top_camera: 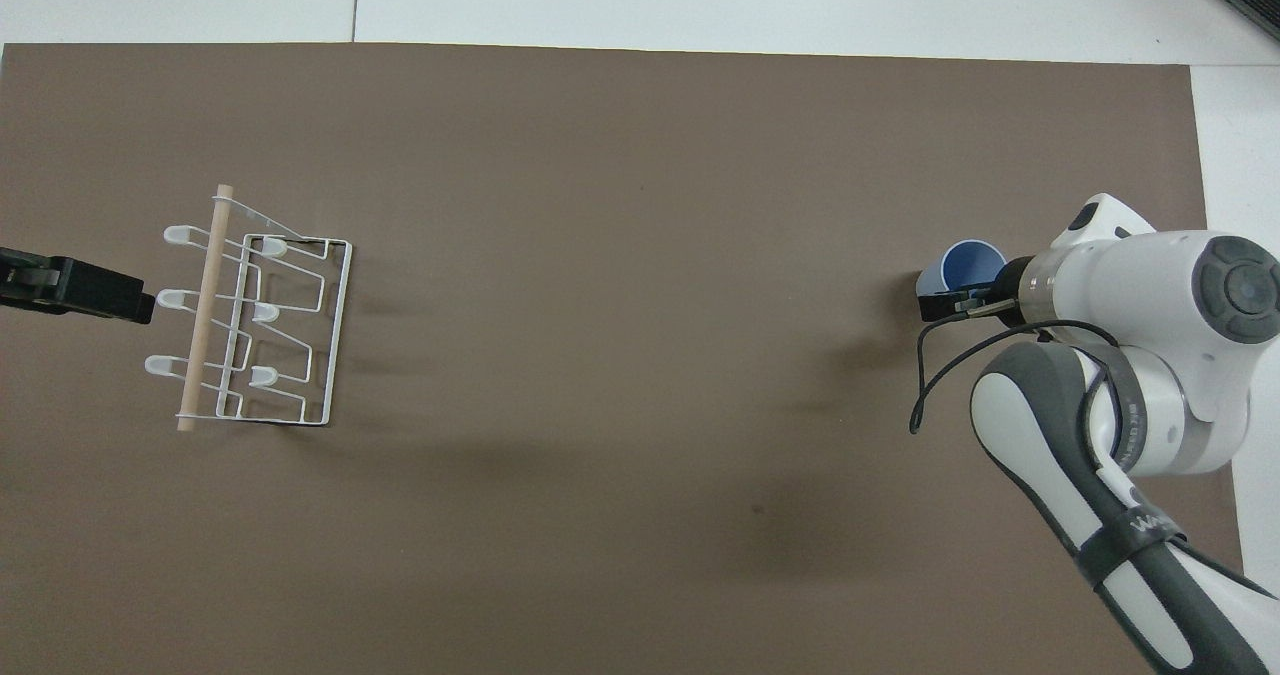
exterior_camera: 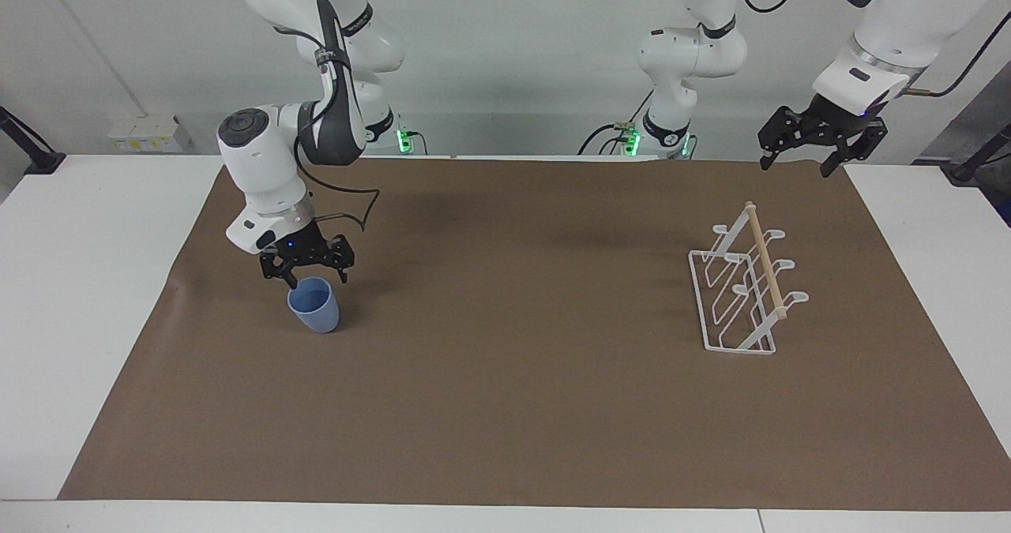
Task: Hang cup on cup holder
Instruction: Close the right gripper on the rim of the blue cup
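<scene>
– Over the cup (exterior_camera: 315, 312), what is the right end effector (exterior_camera: 319, 280) doing?

– It is low, with its fingers spread wide and the tips level with the rim, one on each side. I cannot tell whether either tip touches the rim. I judge this to be the reach for the grasp; the cup is not yet held.

– Where is the cup?

– It stands on the brown mat (exterior_camera: 505, 407) covering the bench (exterior_camera: 95, 280). It is well apart from the holder (exterior_camera: 764, 258), toward the right arm's end.

– Anything in it?

– No. It stands upright with its mouth up, and from overhead the inside shows bare blue.

– And the holder?

– It rests on its base frame with the wooden bar on top. Every prong is bare, so nothing hangs there yet.

– The left end effector (exterior_camera: 806, 162)?

– It waits in the air beside the holder, toward the left arm's end, with its fingers apart and nothing in them.

– What does the next move call for?

– The fingers should probably drop a little further and close on the wall. The cup tapers and is smooth, so a grip high on the rim could slip or tip it. After that it must be lifted, carried across the mat to the holder, turned mouth down and set over a prong.
</scene>
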Robot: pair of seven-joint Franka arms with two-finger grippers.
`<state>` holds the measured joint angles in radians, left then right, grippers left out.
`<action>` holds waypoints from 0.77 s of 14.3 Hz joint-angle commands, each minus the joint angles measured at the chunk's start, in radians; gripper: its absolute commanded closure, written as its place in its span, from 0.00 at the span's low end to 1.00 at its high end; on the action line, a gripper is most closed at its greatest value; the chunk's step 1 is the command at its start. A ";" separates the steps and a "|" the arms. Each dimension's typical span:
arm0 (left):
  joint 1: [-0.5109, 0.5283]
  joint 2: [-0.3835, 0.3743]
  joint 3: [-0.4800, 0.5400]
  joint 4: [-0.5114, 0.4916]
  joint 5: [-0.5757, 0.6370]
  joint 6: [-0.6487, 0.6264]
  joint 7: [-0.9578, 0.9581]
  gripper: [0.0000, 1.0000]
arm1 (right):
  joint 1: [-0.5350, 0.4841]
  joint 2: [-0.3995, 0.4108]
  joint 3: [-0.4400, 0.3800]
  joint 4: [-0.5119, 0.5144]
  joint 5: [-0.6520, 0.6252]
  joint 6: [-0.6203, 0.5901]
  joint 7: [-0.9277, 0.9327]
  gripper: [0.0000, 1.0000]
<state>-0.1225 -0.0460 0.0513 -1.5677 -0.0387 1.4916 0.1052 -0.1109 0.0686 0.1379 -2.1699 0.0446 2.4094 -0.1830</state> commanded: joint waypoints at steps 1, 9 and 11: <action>-0.006 -0.028 0.007 -0.032 0.003 0.009 0.011 0.00 | 0.003 0.007 0.002 0.008 -0.025 0.014 0.016 0.00; -0.008 -0.028 0.007 -0.034 0.003 0.007 0.013 0.00 | 0.025 0.019 0.003 0.041 -0.028 0.013 0.020 0.00; -0.008 -0.028 0.007 -0.034 0.002 0.006 0.013 0.00 | 0.025 0.020 0.003 0.038 -0.028 0.016 0.022 0.00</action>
<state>-0.1225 -0.0460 0.0513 -1.5685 -0.0387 1.4915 0.1053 -0.0831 0.0723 0.1382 -2.1432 0.0446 2.4096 -0.1830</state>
